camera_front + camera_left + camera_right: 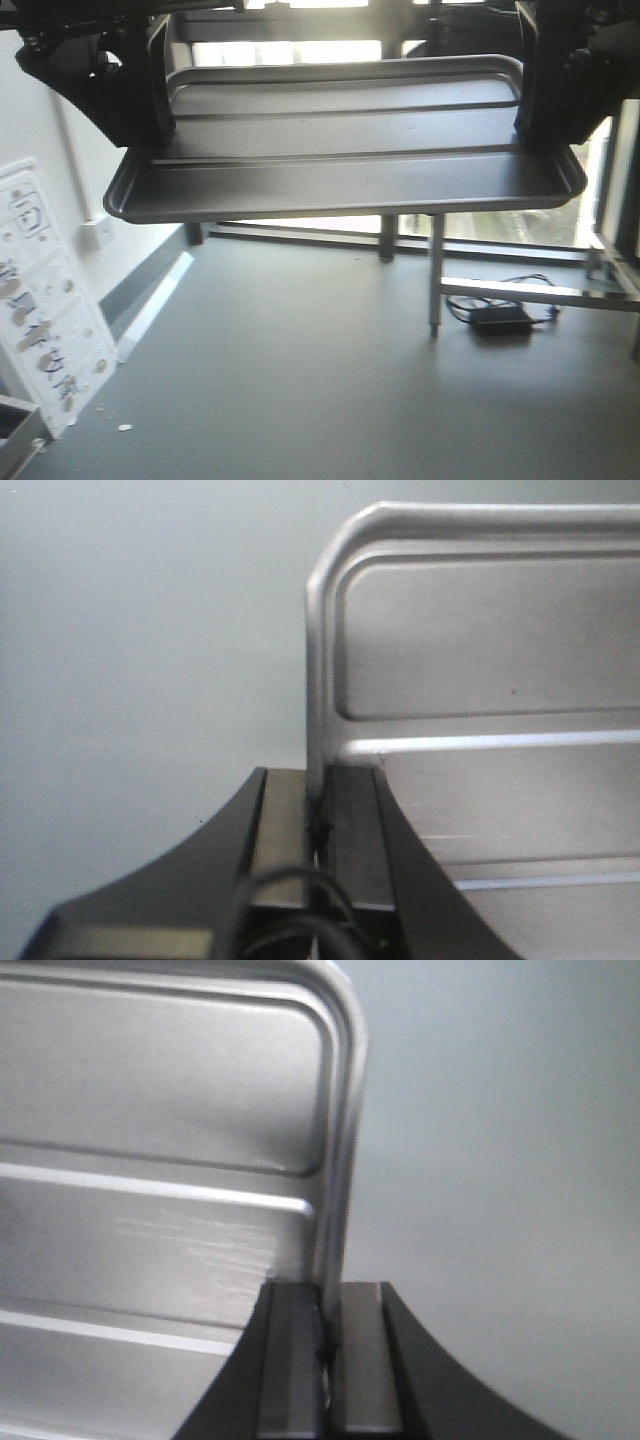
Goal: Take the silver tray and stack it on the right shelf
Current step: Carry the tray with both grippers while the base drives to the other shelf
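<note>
Above floor (300, 350), silver tray (340, 150) aloft; left hand (318, 815), right hand (330, 1320) each clamped on opposite end rims

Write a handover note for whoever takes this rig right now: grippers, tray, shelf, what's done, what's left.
Grippers: the left gripper is shut on the silver tray at its left rim; the right gripper is shut on its right rim.
Tray: held in the air between both arms, roughly level, above the floor.
Shelf: the right shelf is not clearly in view; only a steel frame shows low on the right.
Done: tray grabbed and lifted.
Left: carry it to the shelf, set it down, release.
</note>
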Robot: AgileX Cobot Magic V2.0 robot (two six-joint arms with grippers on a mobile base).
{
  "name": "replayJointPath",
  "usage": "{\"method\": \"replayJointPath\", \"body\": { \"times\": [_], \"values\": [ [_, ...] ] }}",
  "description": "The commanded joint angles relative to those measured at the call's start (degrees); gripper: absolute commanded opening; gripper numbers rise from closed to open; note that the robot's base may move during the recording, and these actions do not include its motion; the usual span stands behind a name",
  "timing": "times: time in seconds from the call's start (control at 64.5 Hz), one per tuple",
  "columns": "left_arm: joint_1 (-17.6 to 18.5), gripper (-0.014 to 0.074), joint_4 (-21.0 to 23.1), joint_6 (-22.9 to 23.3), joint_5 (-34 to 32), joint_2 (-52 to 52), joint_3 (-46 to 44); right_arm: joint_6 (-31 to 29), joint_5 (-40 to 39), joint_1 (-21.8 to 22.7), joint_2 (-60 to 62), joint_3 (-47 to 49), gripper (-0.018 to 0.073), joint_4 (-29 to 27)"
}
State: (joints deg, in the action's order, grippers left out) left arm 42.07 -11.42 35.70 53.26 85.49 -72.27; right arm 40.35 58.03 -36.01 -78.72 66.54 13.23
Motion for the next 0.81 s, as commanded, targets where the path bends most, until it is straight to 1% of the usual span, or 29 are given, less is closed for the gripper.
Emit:
{"method": "replayJointPath", "body": {
  "times": [0.0,0.791],
  "values": [
    [0.0,-0.0093,-1.1,-0.7,-1.2,-2.2,-2.0,-0.7,-2.4,0.1,1.7,1.9,0.0056,1.6],
    [0.0,-0.0093,-1.1,-0.7,-1.2,-2.2,-2.0,-0.7,-2.4,0.1,1.7,1.9,0.0056,1.6]
  ]
}}
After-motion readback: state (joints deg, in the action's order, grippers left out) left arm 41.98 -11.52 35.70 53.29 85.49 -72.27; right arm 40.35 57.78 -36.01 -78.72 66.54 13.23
